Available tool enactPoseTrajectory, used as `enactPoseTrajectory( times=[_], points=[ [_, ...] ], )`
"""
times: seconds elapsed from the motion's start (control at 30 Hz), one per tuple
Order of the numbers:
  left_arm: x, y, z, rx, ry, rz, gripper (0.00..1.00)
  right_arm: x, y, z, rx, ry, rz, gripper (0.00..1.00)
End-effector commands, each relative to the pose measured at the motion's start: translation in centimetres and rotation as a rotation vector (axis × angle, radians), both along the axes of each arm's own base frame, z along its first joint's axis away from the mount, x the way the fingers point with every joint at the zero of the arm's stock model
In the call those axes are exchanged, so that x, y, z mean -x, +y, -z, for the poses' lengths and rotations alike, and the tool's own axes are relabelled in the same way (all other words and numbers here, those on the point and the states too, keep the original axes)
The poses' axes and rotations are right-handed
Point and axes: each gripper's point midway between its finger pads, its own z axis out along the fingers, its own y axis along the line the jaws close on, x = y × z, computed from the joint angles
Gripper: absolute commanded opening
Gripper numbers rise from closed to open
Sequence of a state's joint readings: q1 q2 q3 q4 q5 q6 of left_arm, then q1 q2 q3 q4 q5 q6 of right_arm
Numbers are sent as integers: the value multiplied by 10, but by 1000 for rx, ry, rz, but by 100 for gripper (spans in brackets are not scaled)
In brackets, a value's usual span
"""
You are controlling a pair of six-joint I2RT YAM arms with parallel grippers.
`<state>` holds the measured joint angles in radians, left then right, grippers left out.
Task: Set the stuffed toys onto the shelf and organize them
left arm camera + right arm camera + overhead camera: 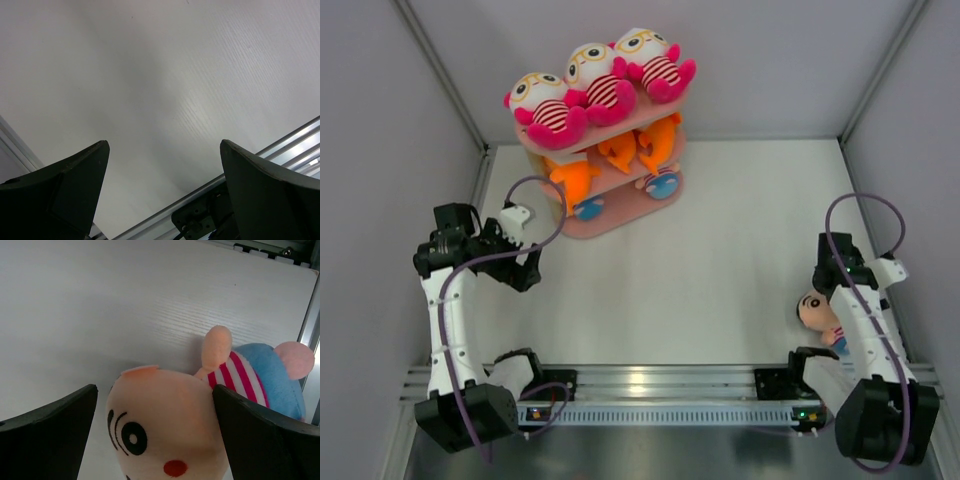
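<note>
The pink three-tier shelf (612, 222) stands at the back of the table. Three white-faced dolls with yellow glasses (595, 75) sit in a row on its top board. Orange sharks (575, 175) hang over the middle board, and blue-bottomed dolls (662, 183) rest on the lowest. One peach-faced striped doll (813, 312) lies on the table at the front right. My right gripper (154, 390) is open, its jaws on either side of that doll's head (170, 420); in the top view the right gripper (832, 290) is just above it. My left gripper (525, 250) is open and empty over bare table (164, 145).
A metal rail (660, 380) runs along the table's near edge and shows in the left wrist view as a rail (280, 145). Grey enclosure walls (380, 150) close off the left, right and back. Purple cables (865, 205) loop above both arms.
</note>
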<state>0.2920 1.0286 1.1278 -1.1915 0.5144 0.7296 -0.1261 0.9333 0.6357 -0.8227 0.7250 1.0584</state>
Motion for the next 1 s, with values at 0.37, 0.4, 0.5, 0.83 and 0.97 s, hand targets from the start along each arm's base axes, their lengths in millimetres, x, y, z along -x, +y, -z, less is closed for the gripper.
enactPoseTrajectory(
  times=[0.37, 0.4, 0.5, 0.83, 0.97],
  points=[
    [5, -20, -20, 82, -46, 50, 92, -57, 79, 33, -383, -230, -368, 0],
    [5, -25, -22, 109, -49, 57, 91, -60, 86, 29, -410, -270, -368, 0],
    [4, -42, -33, 195, -77, 105, 88, -72, 112, -5, -439, -397, -414, 0],
    [17, -101, -63, 236, -106, 347, 98, -81, 305, -140, -545, -637, -778, 0],
    [21, -127, -76, 250, -93, 453, 98, -89, 391, -176, -601, -668, -919, 0]
  ],
)
